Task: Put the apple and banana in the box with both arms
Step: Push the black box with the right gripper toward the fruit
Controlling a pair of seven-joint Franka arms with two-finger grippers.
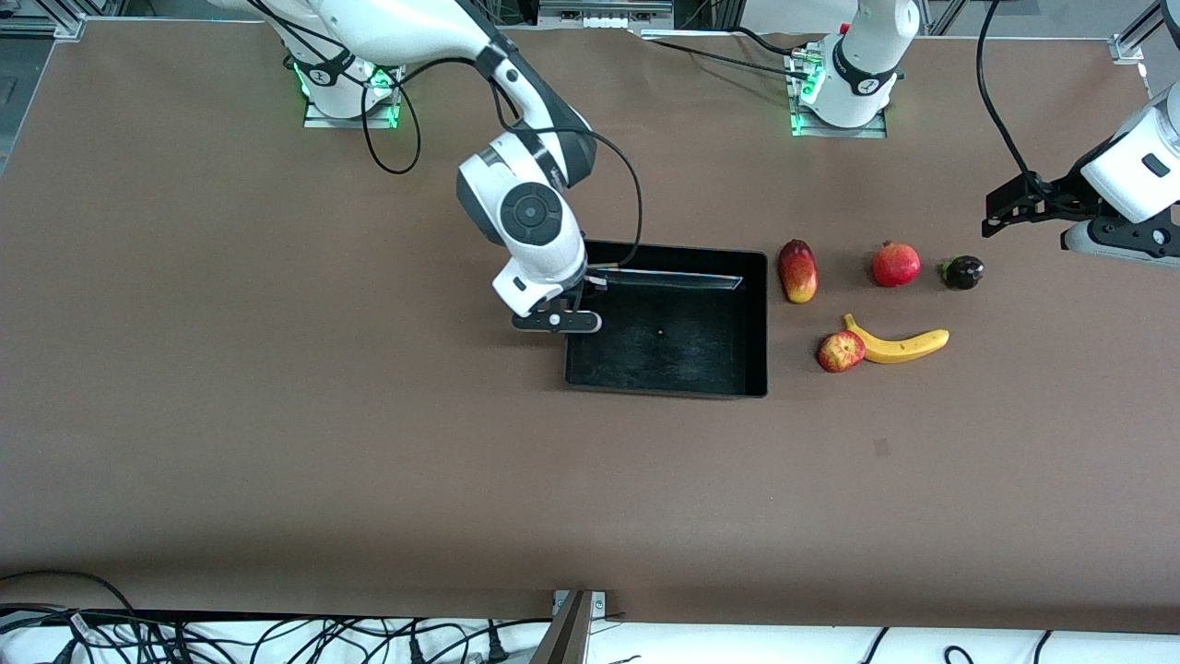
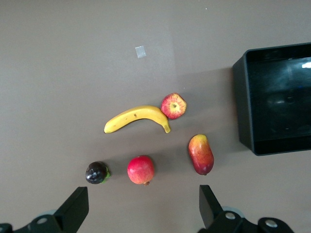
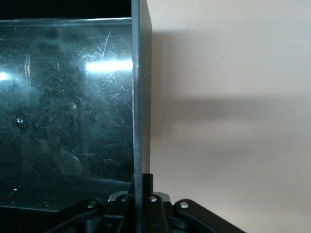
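The right gripper (image 1: 569,309) was clamped shut on the side wall of the shallow black plastic box (image 1: 758,323) nearest the right arm's end. The left gripper (image 2: 141,206) hung wide open and empty above the table beside a dark purple round fruit (image 1: 962,272). The mottled red-and-yellow apple (image 1: 840,351) lay touching the curved yellow banana (image 1: 899,344), both on the table beside the box, toward the left arm's end.

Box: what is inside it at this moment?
The box holds no fruit: bare black floor with one tiny speck. The right gripper, jaws shut on the wall, covers that edge. Apple and banana lie outside.
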